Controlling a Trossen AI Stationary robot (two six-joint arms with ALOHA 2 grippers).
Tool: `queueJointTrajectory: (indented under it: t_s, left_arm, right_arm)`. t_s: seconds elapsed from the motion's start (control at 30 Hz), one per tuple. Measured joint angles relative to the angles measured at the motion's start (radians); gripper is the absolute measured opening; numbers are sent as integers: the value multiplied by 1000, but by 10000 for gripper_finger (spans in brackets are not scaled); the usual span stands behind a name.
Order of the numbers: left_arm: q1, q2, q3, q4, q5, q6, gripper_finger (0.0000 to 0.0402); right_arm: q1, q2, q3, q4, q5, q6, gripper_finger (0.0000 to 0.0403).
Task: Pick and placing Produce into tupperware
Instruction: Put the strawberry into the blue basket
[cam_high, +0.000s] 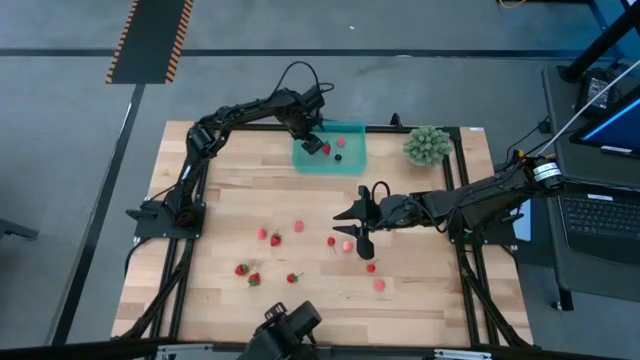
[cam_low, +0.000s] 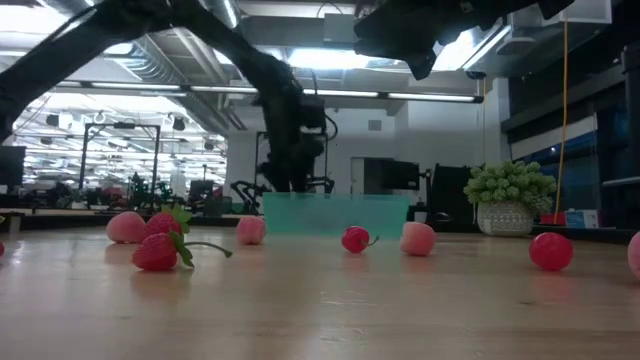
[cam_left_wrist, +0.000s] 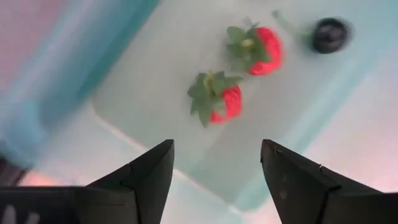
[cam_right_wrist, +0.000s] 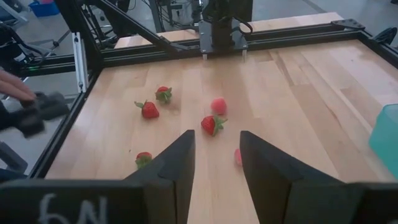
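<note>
From above, the left gripper (cam_high: 313, 143) hangs over the near-left part of the teal tupperware (cam_high: 352, 161), which sits at the far middle of the wooden surface (cam_high: 420, 300). Two red berries and a dark one lie inside it. The right gripper (cam_high: 352, 226) is over the middle of the surface, above a few loose berries. More produce (cam_high: 275, 239) is scattered across the near half, with a cluster of three (cam_high: 248, 273) at the near left. A spiky green plant (cam_high: 427, 145) stands just right of the tupperware.

At table height, the tupperware (cam_low: 335, 213) shows far back with the left arm coming down over it. Red and pink berries (cam_low: 157, 250) dot the foreground; the plant (cam_low: 509, 197) sits in a pale pot at right.

The left wrist view looks down between its own spread fingers (cam_left_wrist: 149, 174), which hold nothing. Below them two strawberries (cam_left_wrist: 217, 102) with green tops and a dark berry (cam_left_wrist: 329, 34) rest on the tupperware floor (cam_left_wrist: 155, 74).

The right wrist view shows its fingers (cam_right_wrist: 180, 162) partly apart and empty, with strawberries (cam_right_wrist: 211, 124) on the surface ahead and a pink piece (cam_right_wrist: 237, 157) between the fingers. A person's hand (cam_right_wrist: 15, 87) shows beyond the surface's edge.
</note>
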Motion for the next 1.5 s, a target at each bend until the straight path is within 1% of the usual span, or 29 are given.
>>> queueJointTrajectory:
  t_s: [0.17,0.3,0.47,0.57,0.7,0.83,0.93,1.07,1.23,1.5]
  left_arm:
    - [-17,-108,0,-76,0,40,222]
    - [-49,-203,0,-200,-4,52,220]
    - [-103,-302,-4,-329,-83,46,220]
    - [-138,-373,-53,-360,-110,51,220]
    - [-184,-510,-205,-364,-111,59,220]
    - [-220,-683,-441,-303,-101,85,220]
    - [-257,-798,-586,-223,-60,72,220]
    - [-322,-915,-711,-130,21,39,220]
    - [-442,-1035,-826,-122,39,-108,220]
    - [-693,-1200,-992,-101,47,-459,220]
  right_arm:
    - [0,0,0,0,0,0,129]
    - [0,0,0,4,0,5,129]
    - [0,0,-1,50,0,4,129]
    - [0,0,-1,67,0,2,129]
    - [0,0,-1,73,0,16,129]
    - [0,0,-1,80,0,27,129]
    - [0,0,-1,81,0,25,129]
    - [0,0,-1,81,0,-2,129]
    - [0,0,-1,80,0,-6,129]
    - [0,0,-1,75,0,-28,129]
